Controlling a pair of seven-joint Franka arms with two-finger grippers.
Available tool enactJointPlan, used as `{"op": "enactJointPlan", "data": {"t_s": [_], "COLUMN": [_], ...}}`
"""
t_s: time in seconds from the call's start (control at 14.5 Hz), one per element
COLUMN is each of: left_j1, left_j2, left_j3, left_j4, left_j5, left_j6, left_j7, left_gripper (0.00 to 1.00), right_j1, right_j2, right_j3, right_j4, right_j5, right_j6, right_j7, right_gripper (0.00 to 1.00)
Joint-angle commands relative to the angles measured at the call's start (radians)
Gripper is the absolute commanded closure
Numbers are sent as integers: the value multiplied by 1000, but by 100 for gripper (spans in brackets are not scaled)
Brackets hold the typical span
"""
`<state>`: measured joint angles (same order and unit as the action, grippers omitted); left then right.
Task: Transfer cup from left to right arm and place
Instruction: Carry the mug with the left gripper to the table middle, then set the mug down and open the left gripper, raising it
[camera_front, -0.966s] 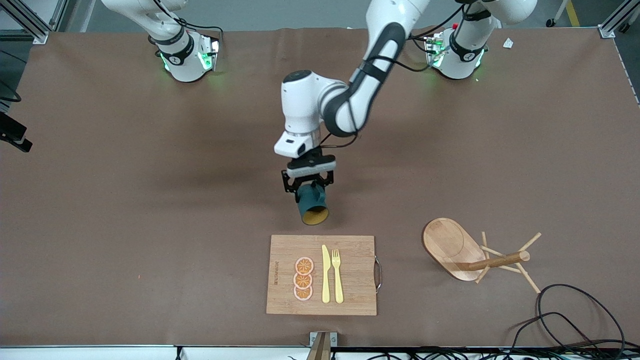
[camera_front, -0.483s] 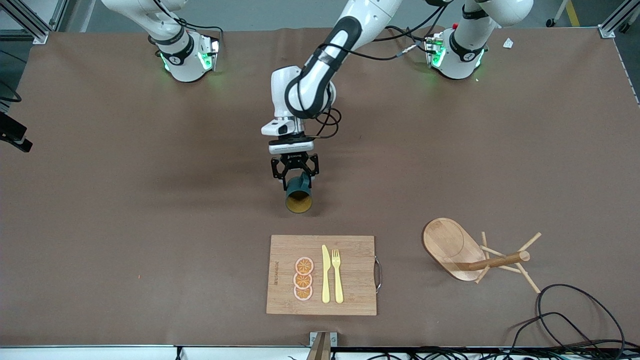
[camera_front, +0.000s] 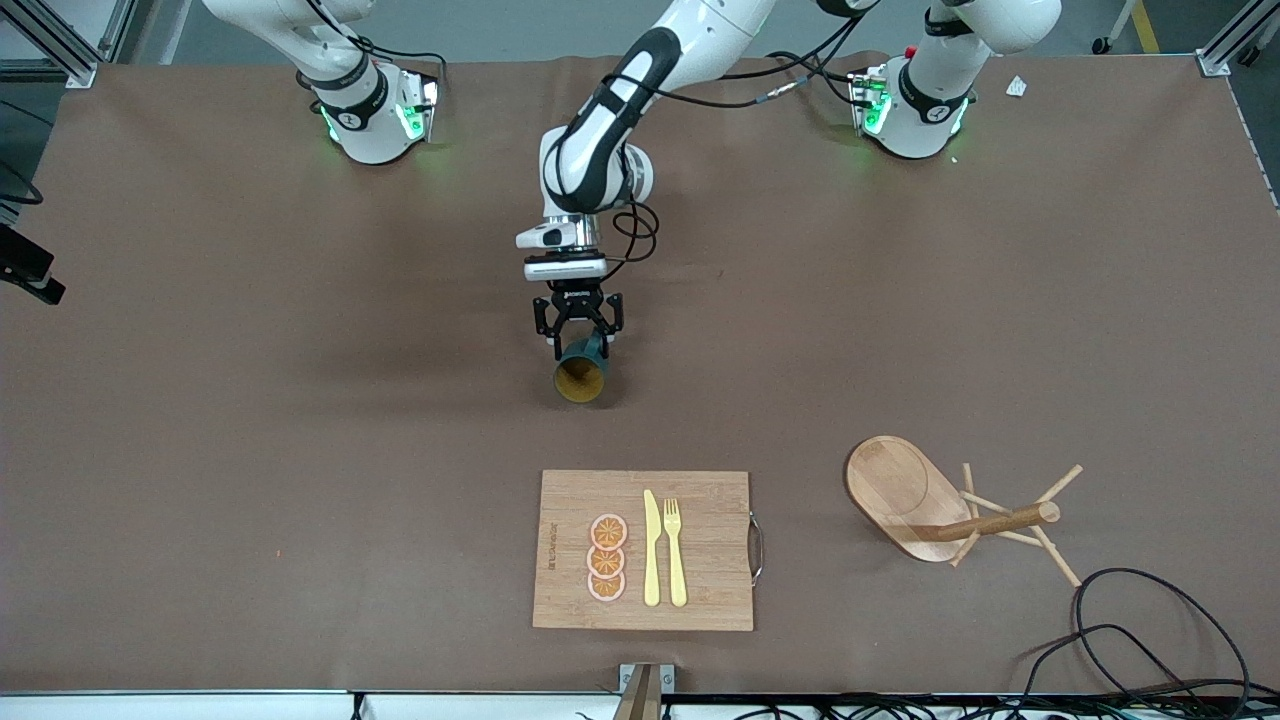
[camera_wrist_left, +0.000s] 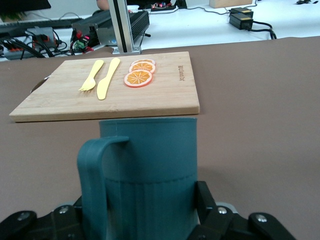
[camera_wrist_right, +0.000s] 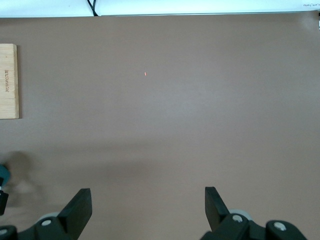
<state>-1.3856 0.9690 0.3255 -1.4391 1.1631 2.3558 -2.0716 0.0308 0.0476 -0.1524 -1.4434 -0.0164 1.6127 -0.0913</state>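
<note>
Lowering the cup (camera_front: 582, 368) toward the table, my left gripper (camera_front: 578, 335) pinches it over bare table; my right gripper (camera_wrist_right: 148, 210) waits spread. I should set it upright on the table and let go.

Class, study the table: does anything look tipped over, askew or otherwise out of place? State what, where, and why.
The wooden peg rack looks toppled: it lies on its side toward the left arm's end of the table, base on edge, pegs splayed. The cup is tilted only because the left gripper holds it. Slices and cutlery lie neatly on the cutting board.
</note>
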Motion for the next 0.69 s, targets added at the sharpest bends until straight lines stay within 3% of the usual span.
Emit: {"op": "enactJointPlan", "data": {"t_s": [0.0, 0.21, 0.34, 0.48, 0.62], "left_j1": [-68, -121, -142, -161, -170], "left_j2": [48, 74, 76, 62, 45], "left_j3": [15, 14, 10, -9, -64], "left_j4": [25, 25, 22, 20, 23], "left_j5": [21, 21, 21, 12, -25], "left_j6": [-50, -102, -104, -130, -244], "left_j7": [-71, -126, -197, -229, -249], "left_gripper": [35, 32, 22, 0, 0], "right_j1": [5, 6, 6, 6, 6], "right_j2": [-2, -2, -2, -2, -2], "right_j3": [-1, -1, -1, -1, -1], "right_j4": [1, 1, 1, 1, 1], "right_j5": [-4, -4, -4, -4, -4], "right_j6": [-7, -7, -8, -7, -7], "right_j7": [4, 4, 4, 4, 4], "right_gripper": [0, 0, 0, 0, 0]}}
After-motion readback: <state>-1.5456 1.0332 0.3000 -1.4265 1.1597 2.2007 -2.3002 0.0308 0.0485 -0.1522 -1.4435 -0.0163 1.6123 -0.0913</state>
